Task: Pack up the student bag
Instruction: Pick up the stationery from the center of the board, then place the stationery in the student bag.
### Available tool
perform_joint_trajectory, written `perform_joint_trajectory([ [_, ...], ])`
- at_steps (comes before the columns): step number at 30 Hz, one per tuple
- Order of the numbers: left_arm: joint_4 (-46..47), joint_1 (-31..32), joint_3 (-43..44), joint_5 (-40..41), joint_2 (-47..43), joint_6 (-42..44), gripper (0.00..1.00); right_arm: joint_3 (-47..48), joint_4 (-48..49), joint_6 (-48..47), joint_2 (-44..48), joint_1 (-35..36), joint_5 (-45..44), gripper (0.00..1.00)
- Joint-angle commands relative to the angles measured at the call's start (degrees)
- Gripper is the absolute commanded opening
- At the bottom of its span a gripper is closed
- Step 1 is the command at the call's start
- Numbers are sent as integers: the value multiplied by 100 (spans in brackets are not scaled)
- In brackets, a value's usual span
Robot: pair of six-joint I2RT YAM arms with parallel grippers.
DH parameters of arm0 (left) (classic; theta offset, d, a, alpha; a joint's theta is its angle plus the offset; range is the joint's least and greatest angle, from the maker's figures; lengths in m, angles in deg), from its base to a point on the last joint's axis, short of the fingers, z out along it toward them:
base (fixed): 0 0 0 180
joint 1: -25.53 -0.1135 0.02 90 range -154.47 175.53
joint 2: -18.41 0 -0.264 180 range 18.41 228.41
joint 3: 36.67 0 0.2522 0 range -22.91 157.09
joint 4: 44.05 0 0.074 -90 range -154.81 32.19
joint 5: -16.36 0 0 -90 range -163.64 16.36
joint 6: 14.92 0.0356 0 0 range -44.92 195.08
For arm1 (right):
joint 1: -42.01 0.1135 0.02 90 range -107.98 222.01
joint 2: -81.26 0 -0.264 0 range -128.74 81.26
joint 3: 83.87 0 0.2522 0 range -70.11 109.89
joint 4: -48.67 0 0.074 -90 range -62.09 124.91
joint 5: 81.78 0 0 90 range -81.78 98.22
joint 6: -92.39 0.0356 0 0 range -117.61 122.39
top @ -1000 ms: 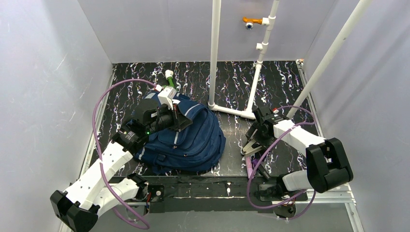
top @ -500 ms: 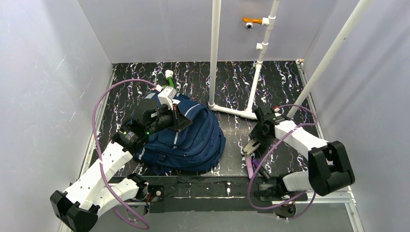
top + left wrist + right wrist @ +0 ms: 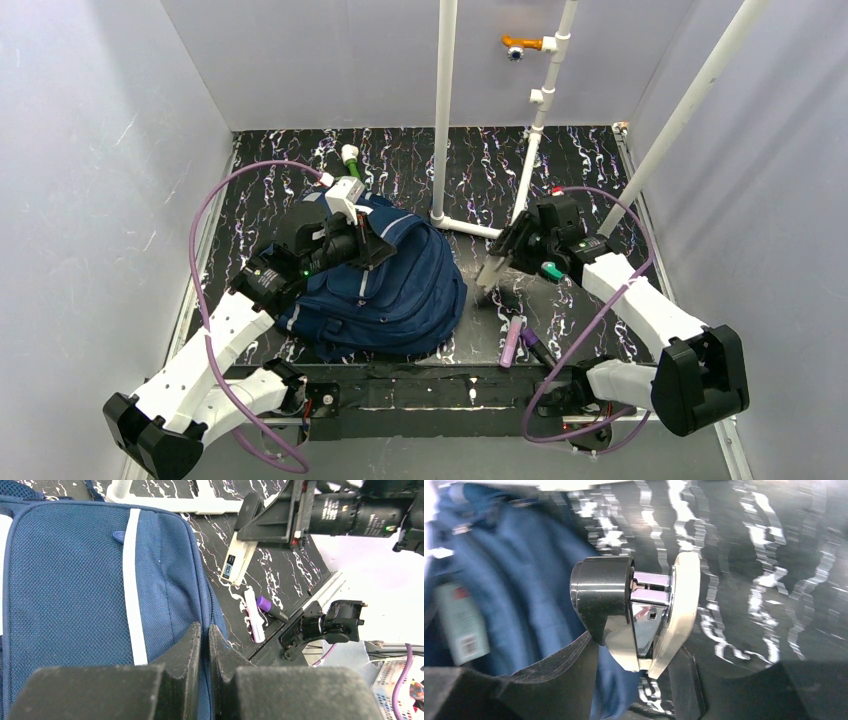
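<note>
1. student bag lies on the left half of the surface.
2. left tool is closed, tips down on the bag's upper blue panel.
3. right tool grips a cream stapler-like object, held off the surface just right of the bag.
4. pink pen lies near the front edge.

We had the left arm bent forward, left fingers pressed together; the right arm reached inward, right fingers clamped on a cream object.
</note>
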State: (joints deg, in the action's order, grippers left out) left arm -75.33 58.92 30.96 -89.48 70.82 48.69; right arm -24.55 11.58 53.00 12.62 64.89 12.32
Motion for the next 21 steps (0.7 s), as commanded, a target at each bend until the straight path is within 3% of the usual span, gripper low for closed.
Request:
perform_joint_trajectory([
  [1, 466, 45, 466, -192, -44, -53, 0, 566, 1421, 156, 230, 126, 1266, 39],
  [4, 433, 45, 546, -148, -24, -50, 0, 647, 1772, 286, 144, 217, 1581, 30],
  [13, 371, 45, 735, -77, 118, 33, 0, 596, 2724, 1504, 196, 533, 2525, 30],
  [21, 435, 47, 755, -75, 180, 41, 0, 458, 3766, 2592, -386, 1581, 2487, 31],
])
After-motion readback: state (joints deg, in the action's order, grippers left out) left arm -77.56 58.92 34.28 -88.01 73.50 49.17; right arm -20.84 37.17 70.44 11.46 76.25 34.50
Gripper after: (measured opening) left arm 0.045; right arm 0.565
